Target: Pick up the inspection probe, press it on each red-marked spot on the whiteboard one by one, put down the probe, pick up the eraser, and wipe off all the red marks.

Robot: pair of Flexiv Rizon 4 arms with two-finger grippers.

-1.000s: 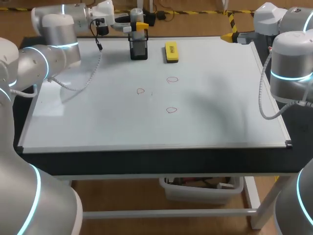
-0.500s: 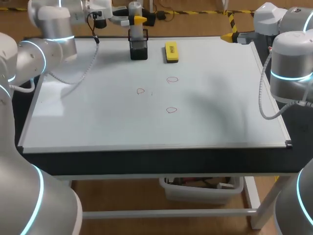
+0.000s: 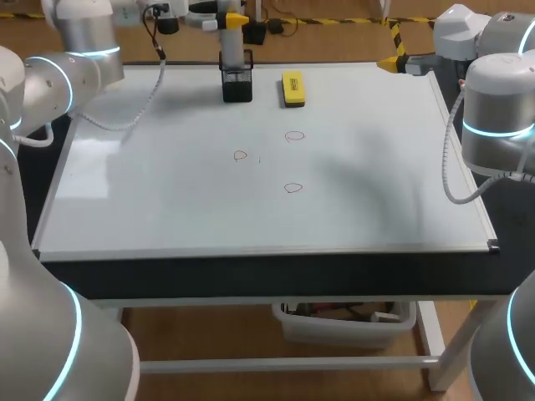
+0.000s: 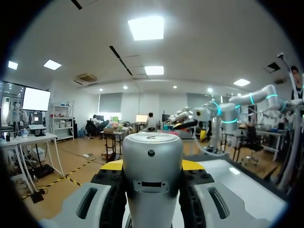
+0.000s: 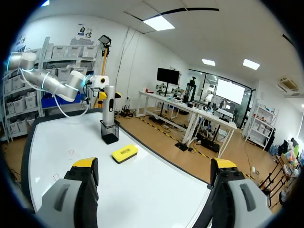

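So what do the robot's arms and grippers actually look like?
Both the left arm and right arm are chunky rounded tubes in silver-grey and white, with glowing cyan rings at the joints. A pale cable loops loosely alongside each. The right gripper has two grey fingers with black inner faces and bright yellow tips; the left gripper looks the same.

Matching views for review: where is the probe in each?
Head view: probe at the far edge, held by the left gripper over the holder.
Left wrist view: probe between the fingers, close up.
Right wrist view: probe upright at the holder, far ahead.
Landmark: eraser beside the holder, in head and right wrist views.
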